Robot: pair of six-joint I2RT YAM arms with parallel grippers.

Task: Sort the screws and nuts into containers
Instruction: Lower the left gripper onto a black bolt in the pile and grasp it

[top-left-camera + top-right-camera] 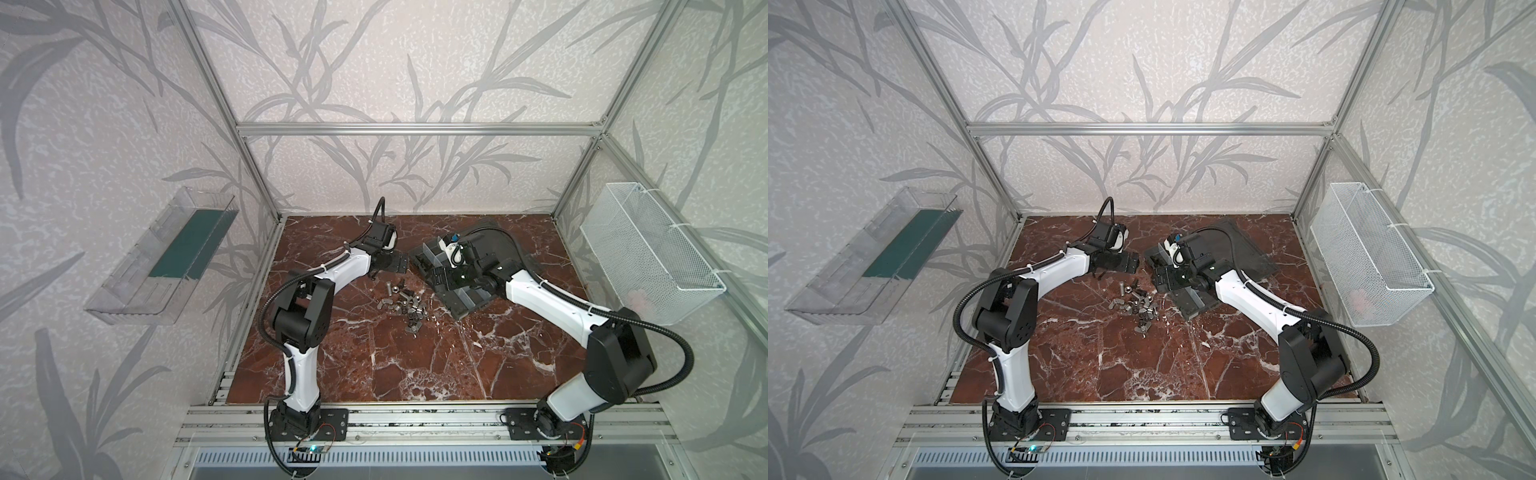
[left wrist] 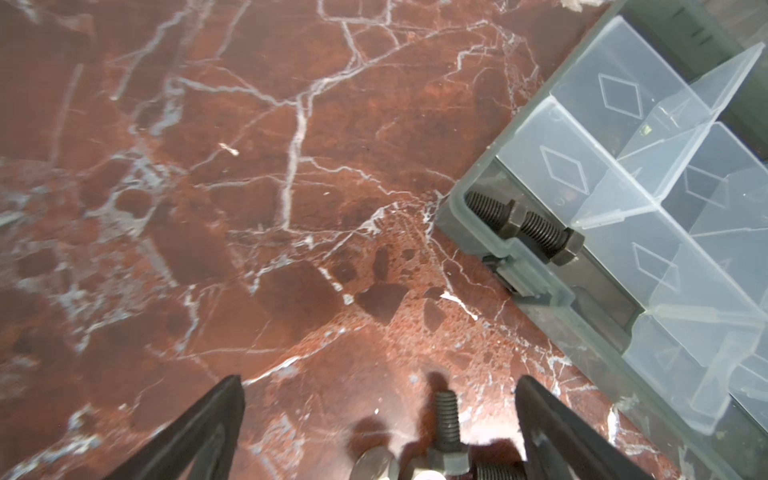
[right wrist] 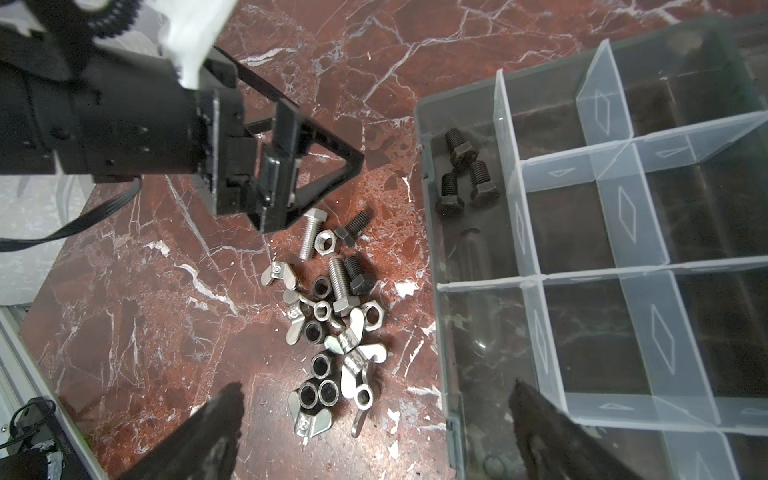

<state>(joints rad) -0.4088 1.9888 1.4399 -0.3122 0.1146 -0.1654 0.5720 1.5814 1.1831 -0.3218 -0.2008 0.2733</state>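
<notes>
Soft, even light fills both top views, which bow at the edges; wrist views look slightly blurred, with faint shadows on the marble tabletop (image 2: 208,208).

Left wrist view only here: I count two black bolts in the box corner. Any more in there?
Observer: Three black bolts lie in that corner compartment; the right wrist view shows them all.
Operator: Other compartments?
Observer: The other compartments look empty in the right wrist view.
Operator: Right hand?
Observer: The right hand is open, holding nothing, above the box wall beside the pile of silver bolts, wing nuts and hex nuts.
</notes>
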